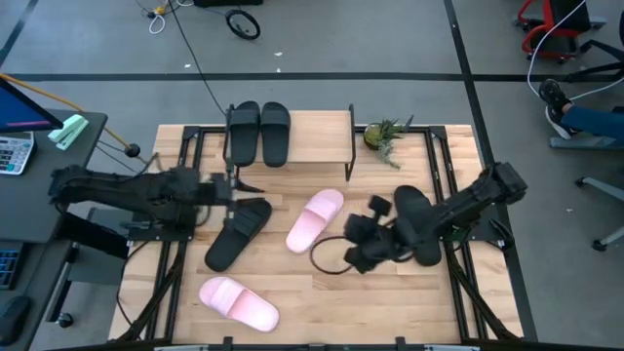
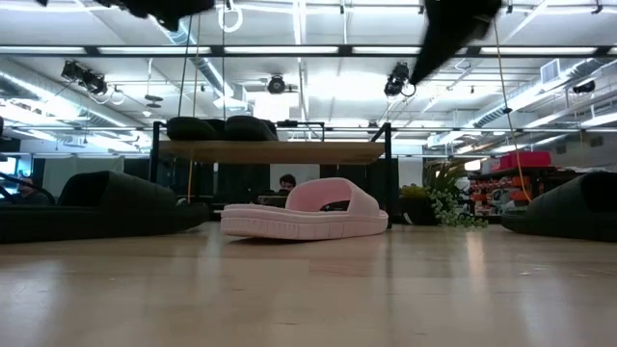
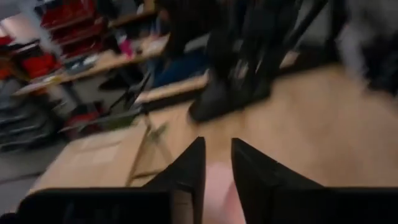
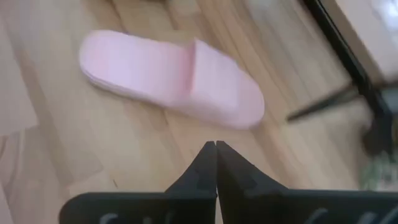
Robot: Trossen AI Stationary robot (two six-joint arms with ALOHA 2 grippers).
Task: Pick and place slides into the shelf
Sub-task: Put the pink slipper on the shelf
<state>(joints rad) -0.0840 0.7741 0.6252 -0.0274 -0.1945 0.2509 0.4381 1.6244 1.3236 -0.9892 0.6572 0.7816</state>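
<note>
Two black slides [image 1: 259, 132] lie on the top board of the shelf [image 1: 322, 136] at the table's far edge. A third black slide [image 1: 239, 234] lies on the table in front of the shelf's left end, and my left gripper [image 1: 234, 185] hovers just beyond it, open by a narrow gap [image 3: 217, 165]. One pink slide [image 1: 315, 219] lies mid-table and another [image 1: 239, 302] near the front edge. My right gripper [image 1: 356, 239] is shut [image 4: 216, 152], right of the mid-table pink slide [image 4: 174, 78]. The fourth black slide [image 1: 414, 224] lies under the right arm.
A small potted plant [image 1: 385, 136] stands beside the shelf's right end. A black cable loop [image 1: 331, 261] hangs from the right arm above the table. Black frame rails [image 1: 444, 166] run along both table sides. Bare wood shows between the two pink slides.
</note>
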